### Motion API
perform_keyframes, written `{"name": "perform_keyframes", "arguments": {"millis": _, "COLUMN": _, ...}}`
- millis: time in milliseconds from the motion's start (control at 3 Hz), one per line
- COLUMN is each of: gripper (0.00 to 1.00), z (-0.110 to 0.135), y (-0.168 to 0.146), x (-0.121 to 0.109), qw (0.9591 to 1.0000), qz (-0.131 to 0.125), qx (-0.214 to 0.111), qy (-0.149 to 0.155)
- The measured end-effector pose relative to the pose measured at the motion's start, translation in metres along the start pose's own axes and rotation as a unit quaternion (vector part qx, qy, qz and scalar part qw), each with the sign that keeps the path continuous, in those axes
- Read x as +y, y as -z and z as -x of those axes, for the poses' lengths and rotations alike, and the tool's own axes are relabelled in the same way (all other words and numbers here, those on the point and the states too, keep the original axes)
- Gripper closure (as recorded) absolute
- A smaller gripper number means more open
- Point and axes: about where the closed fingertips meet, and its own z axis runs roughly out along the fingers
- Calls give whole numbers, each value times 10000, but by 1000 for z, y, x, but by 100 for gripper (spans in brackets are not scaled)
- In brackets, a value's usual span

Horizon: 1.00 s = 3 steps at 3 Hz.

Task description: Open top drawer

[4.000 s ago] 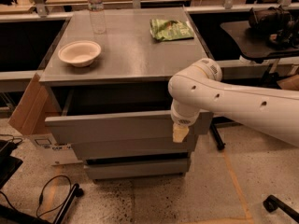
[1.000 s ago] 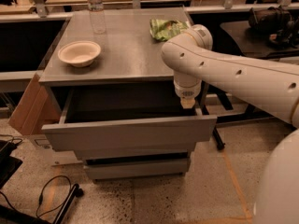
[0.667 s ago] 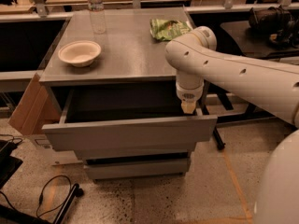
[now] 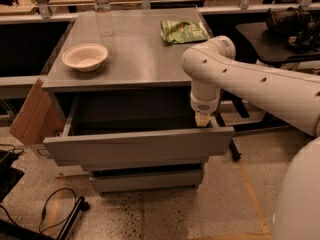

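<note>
Starting upper left, a round white bowl (image 4: 85, 57) sits on the grey metal table (image 4: 145, 64). Below, at centre, the wide flat-fronted grey top drawer (image 4: 137, 146) stands pulled well out. Right of centre, the tan-tipped gripper (image 4: 202, 119) points down just behind the panel's right end. Open or closed? Can't tell.

Matt metal top drawer (image 4: 135, 146), smooth plastic gripper (image 4: 202, 119) at its rim.

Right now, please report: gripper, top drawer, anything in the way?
Gripper at right front corner of top drawer. Drawer wide open. Cardboard leans beside its left side.
</note>
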Motion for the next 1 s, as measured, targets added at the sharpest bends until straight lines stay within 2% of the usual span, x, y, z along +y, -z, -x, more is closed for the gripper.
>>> {"name": "perform_keyframes", "arguments": {"millis": 333, "gripper": 100, "z": -1, "y": 0, "x": 2, "qw": 10000, "qz": 30, "qx": 4, "qy": -40}}
{"name": "perform_keyframes", "arguments": {"millis": 667, "gripper": 100, "z": -16, "y": 5, "x": 28, "qw": 9982, "qz": 350, "qx": 45, "qy": -478}}
{"name": "perform_keyframes", "arguments": {"millis": 1000, "gripper": 100, "z": -42, "y": 26, "x": 76, "qw": 9899, "qz": 834, "qx": 22, "qy": -1142}}
